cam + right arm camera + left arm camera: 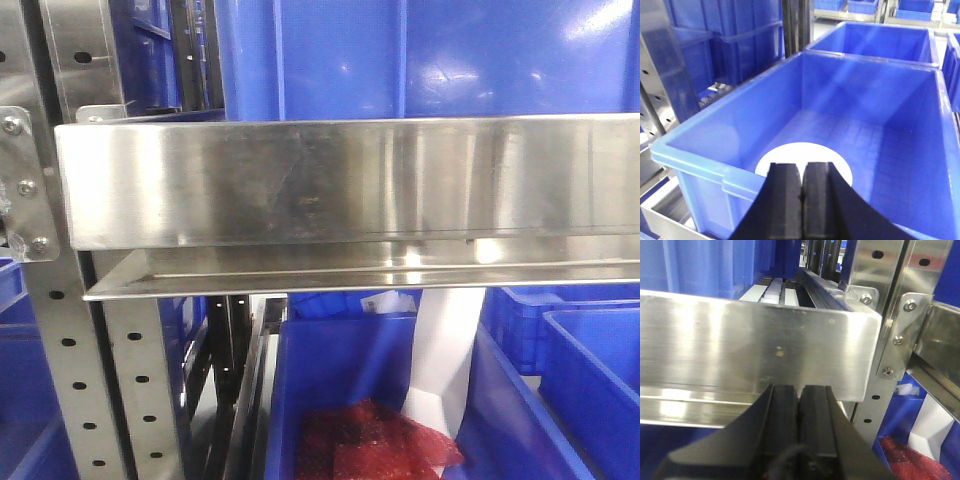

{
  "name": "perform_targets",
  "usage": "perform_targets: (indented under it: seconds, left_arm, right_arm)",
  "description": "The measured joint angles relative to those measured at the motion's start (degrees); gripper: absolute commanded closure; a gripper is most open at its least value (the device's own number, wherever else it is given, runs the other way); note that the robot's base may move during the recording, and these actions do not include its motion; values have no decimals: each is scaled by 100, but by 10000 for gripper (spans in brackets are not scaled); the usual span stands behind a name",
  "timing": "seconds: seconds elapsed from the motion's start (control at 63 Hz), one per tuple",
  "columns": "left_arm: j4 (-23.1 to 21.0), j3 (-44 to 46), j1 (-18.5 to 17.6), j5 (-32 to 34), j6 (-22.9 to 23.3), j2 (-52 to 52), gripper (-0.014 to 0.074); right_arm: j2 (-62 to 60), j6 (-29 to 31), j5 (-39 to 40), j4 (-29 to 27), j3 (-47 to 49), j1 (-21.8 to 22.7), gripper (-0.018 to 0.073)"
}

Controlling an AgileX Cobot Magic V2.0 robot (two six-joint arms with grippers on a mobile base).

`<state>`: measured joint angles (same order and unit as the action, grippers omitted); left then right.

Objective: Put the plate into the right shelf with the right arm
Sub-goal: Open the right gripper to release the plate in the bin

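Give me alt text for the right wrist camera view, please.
A white plate lies flat on the floor of a large blue bin, just beyond the right gripper, whose black fingers are pressed together and empty. More blue bins stand behind.

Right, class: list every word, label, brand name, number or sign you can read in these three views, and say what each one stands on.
None: no readable text in any view.
The steel shelf ledge, the blue bin, the white plate inside it and both shut grippers, left and right, carry no lettering.
The white sheet behind the lower bin looks blank.
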<state>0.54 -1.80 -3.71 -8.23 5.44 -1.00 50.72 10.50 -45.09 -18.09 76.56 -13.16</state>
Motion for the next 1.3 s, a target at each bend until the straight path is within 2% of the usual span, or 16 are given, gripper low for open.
perform_targets:
  seconds: [0.238, 0.333, 0.476, 0.635, 0.825, 0.968, 1.095, 1.302]
  left_arm:
    - [0, 0, 0, 0, 0, 0, 643]
    - [0, 0, 0, 0, 0, 0, 643]
    - [0, 0, 0, 0, 0, 0, 643]
    - [0, 0, 0, 0, 0, 0, 643]
    - [0, 0, 0, 0, 0, 0, 643]
    - [0, 0, 0, 0, 0, 0, 643]
    - [0, 0, 0, 0, 0, 0, 643]
    - [0, 0, 0, 0, 0, 0, 643]
  right_arm:
    - [0, 0, 462, 10, -55, 0, 503]
    - [-63, 0, 1109, 164, -312, 0, 503]
    - [-336, 0, 2382, 383, -1197, 69, 503]
    - [-972, 0, 3491, 459, -2301, 487, 503]
    - [-2341, -12, 4406, 893, -3835, 1149, 503]
    - [-3294, -12, 4726, 955, -4989, 1405, 503]
    - [-3987, -61, 4794, 968, -5861, 1421, 503]
    - [-4637, -600, 4794, 979, -6965, 1421, 503]
